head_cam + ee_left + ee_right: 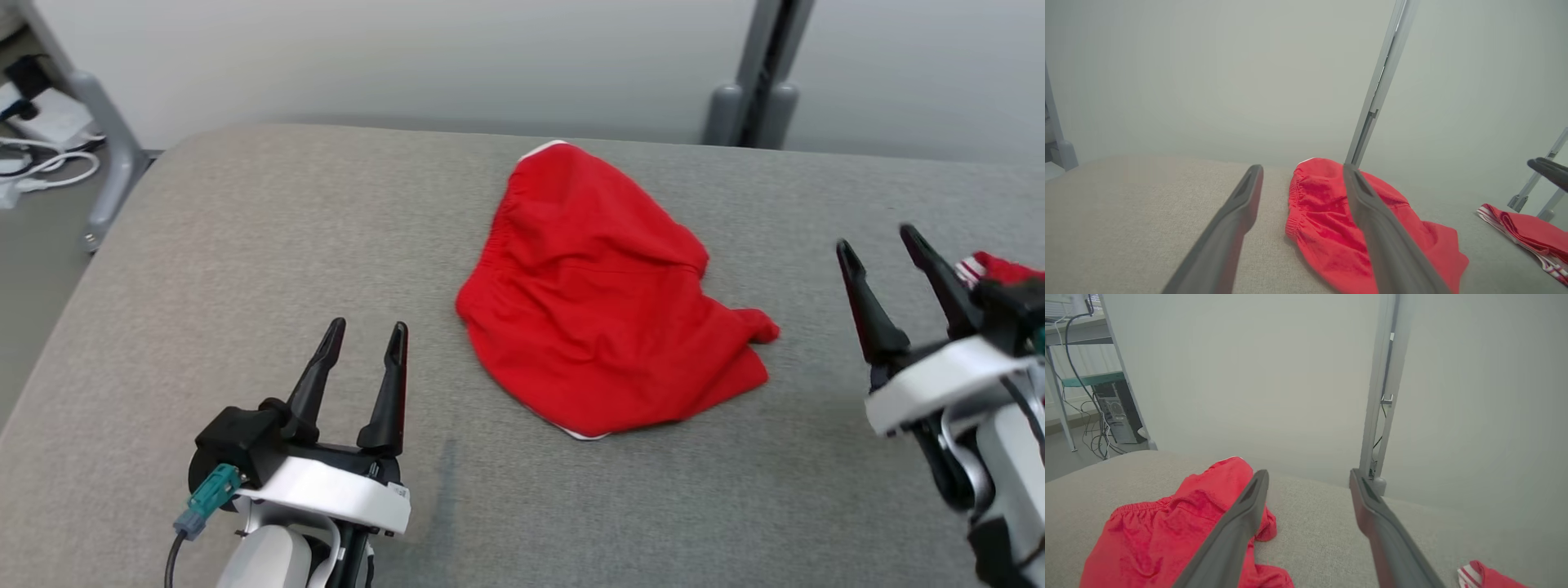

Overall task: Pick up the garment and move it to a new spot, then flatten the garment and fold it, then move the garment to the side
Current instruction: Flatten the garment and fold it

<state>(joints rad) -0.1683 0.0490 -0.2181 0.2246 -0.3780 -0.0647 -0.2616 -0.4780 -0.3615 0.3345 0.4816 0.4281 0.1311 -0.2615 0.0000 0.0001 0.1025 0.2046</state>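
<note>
A red garment [600,302] with thin white trim lies crumpled in a loose heap on the grey padded table [245,245], a little right of centre. It appears again in the left wrist view [1327,228] and the right wrist view [1155,543]. My left gripper [363,335] hovers open at the lower left, well short of the cloth, with nothing between its fingers. My right gripper [878,241] is raised at the right edge, open and empty, to the right of the garment. Its two fingers [1241,522] frame bare table beside the cloth.
A second red cloth with white stripes [1000,268] lies at the table's far right edge, behind my right gripper, and shows too in the left wrist view [1527,237]. A grey metal post [755,73] stands behind the table. Cables and a frame leg [98,139] are at far left.
</note>
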